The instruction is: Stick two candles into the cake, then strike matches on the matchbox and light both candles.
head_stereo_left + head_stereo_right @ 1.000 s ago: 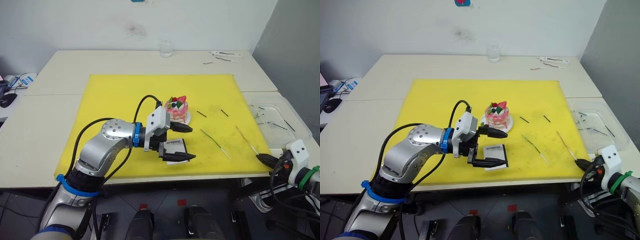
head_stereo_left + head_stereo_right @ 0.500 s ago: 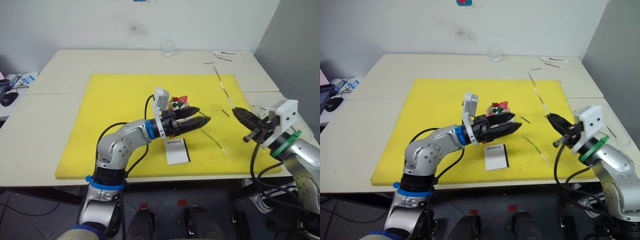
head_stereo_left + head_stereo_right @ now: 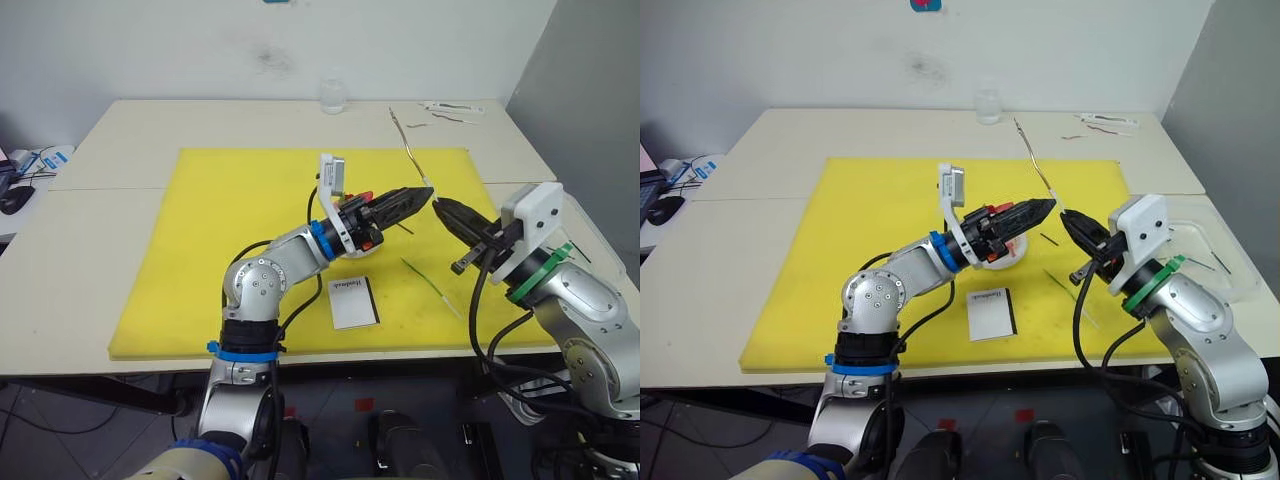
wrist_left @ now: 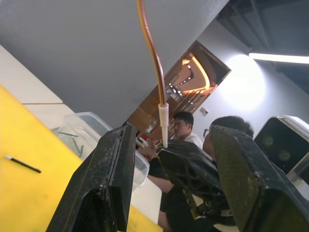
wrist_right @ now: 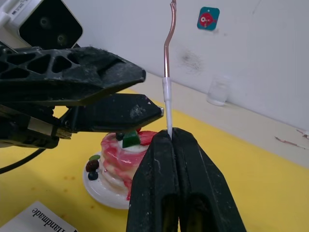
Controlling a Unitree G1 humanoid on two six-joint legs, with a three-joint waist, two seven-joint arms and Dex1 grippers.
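The right gripper (image 5: 170,137) is closed tight on the pale lower end of one candle (image 5: 167,72), which stands up from the fingertips and bends a little near its top. In the head views this candle (image 3: 1033,155) rises above the yellow mat (image 3: 860,250), leaning toward the back of the table (image 3: 790,135). The left gripper (image 3: 1040,208) is raised over the mat and points toward the right gripper, tip close to tip; its two fingers (image 4: 108,179) are about half open and hold nothing (the candle and the right gripper's closed tip show in the gap between them in the left wrist view). The cake (image 5: 120,159) sits on its small white plate (image 5: 99,191) on the mat, just under the left gripper and partly hidden by it in the head views. The matchbox (image 3: 352,302) lies flat on the mat, nearer to the robot than the cake. The second candle (image 3: 430,283) lies on the mat to the right of the matchbox, below the two grippers. A short match (image 4: 21,164) lies on the mat also. A clear tray (image 4: 79,137) with some thin sticks inside is beside the mat's right edge, and a small clear cup (image 3: 987,104) stands at the far side of the table.
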